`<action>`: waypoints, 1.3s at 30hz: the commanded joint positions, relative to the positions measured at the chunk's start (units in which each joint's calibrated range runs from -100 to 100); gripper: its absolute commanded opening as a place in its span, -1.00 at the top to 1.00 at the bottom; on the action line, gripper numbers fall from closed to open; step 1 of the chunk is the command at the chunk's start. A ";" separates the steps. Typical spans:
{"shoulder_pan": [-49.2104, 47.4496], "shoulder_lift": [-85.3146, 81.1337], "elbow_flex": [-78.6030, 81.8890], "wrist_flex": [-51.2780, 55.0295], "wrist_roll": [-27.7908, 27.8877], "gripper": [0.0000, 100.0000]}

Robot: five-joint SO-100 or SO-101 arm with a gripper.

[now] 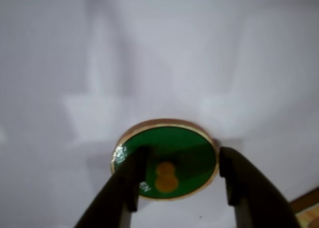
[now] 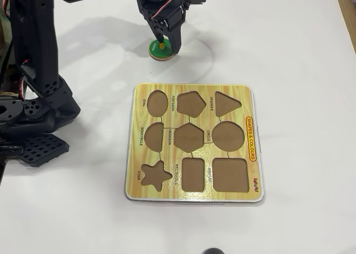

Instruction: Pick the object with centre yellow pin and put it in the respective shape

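Note:
The object with centre yellow pin [image 1: 182,143] is a flat green disc with a pale rim, lying on the white table. In the overhead view the disc [image 2: 157,53] sits above the puzzle board's top left corner. My gripper [image 1: 183,160] hangs low over it, open, with a dark finger on each side of the yellow knob [image 1: 166,177] and a gap to both. Seen from overhead, my gripper [image 2: 165,44] covers part of the disc. The respective shape, the round cutout labelled CIRCLE [image 2: 229,136], lies on the board's right side, far from the disc.
The yellow wood-grain puzzle board [image 2: 194,97] holds several brown cutouts, among them oval [image 2: 157,102] and semicircle [image 2: 155,137]. A corner of the board [image 1: 308,208] shows at the wrist view's lower right. The arm's black base [image 2: 33,109] stands at the left.

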 commanded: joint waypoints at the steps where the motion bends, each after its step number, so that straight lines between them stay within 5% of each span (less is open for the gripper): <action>1: -0.38 -2.45 -0.72 0.07 0.12 0.66; 39: -3.50 -2.53 0.81 1.72 0.07 0.66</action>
